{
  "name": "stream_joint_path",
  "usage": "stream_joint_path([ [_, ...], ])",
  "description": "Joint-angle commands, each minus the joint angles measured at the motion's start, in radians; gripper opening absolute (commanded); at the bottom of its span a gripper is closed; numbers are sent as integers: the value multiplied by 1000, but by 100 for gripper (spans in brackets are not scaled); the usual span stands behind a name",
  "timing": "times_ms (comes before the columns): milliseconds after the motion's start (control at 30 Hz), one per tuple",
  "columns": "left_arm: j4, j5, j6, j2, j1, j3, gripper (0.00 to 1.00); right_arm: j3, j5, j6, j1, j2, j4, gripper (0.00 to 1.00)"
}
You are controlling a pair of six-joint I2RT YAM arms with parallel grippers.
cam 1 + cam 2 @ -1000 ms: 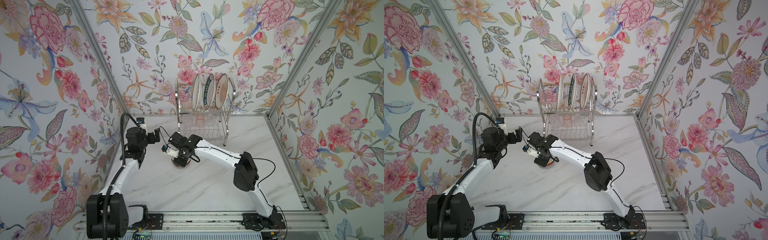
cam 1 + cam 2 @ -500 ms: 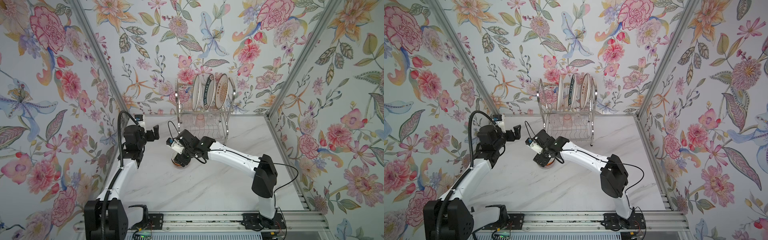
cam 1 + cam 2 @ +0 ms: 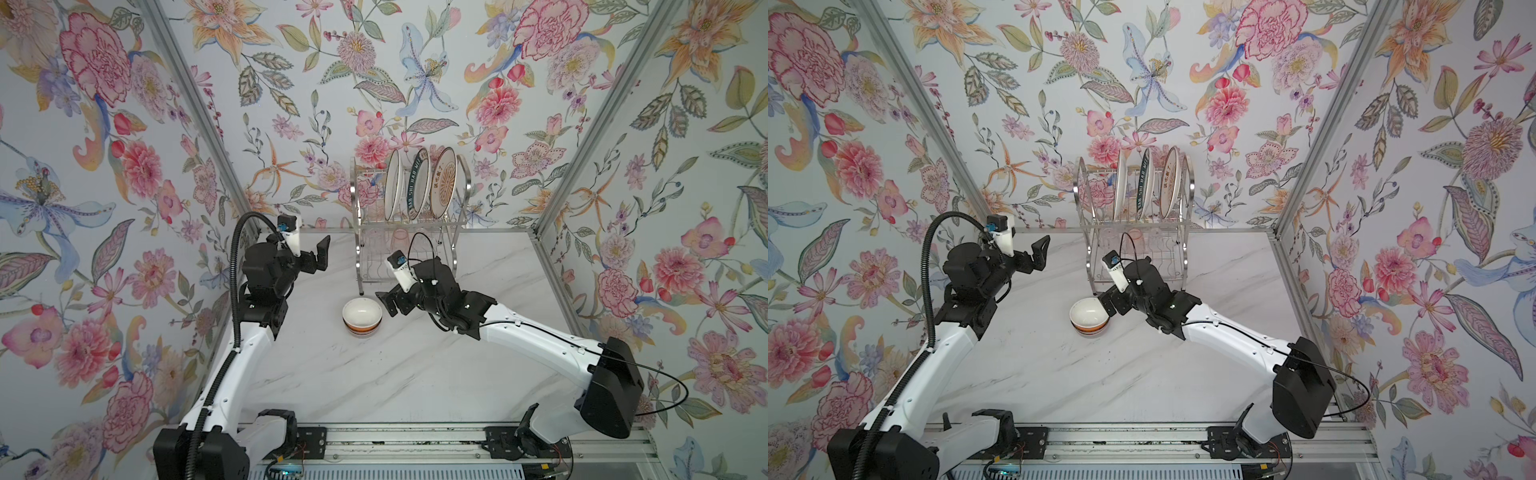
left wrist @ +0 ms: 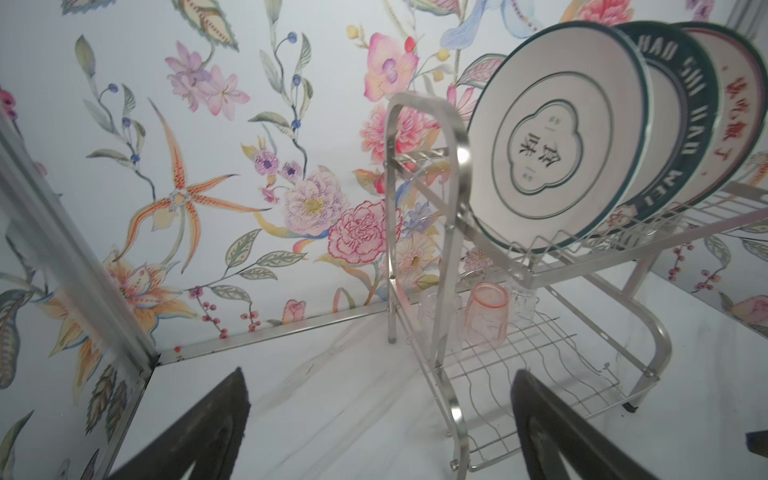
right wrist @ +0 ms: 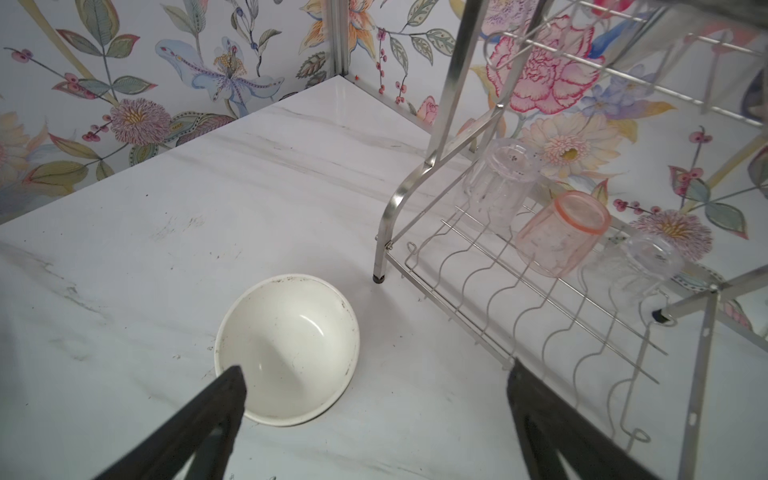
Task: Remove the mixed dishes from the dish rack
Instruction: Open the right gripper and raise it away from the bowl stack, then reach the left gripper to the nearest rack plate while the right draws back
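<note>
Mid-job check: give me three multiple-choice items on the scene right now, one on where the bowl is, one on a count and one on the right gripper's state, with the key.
1. Where is the bowl?
A. On the table, near the dish rack's front leg
B. On the rack's upper tier
C. Upside down on the lower tier

2. How many plates stand in the upper tier?
A. Two
B. Three
C. Five

3. What state is the right gripper in?
A. Shut on the bowl
B. Open, holding nothing
C. Shut on a plate

Key:
1 A: the bowl sits upright on the table, outside the rack.
2 B: three rims show side by side.
3 B: its jaws stand wide apart beside the bowl.
</note>
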Motion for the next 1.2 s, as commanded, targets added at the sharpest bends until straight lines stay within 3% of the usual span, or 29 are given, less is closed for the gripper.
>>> stream_joint_path([
  [0,-22,-24,86,-3,-65,60,99,-78,19,45,-29,-78,153,99],
  [267,-25,-74,137,71,-220,150,99,-346,12,114,-117,-245,420,99],
  [533,-25,-123,188,197,-348,258,98,-546,-8,106,-178,-356,701,99],
  [1167,-16,-213,120,582,-416,645,75,-591,-57,116,-272,-409,728,99],
])
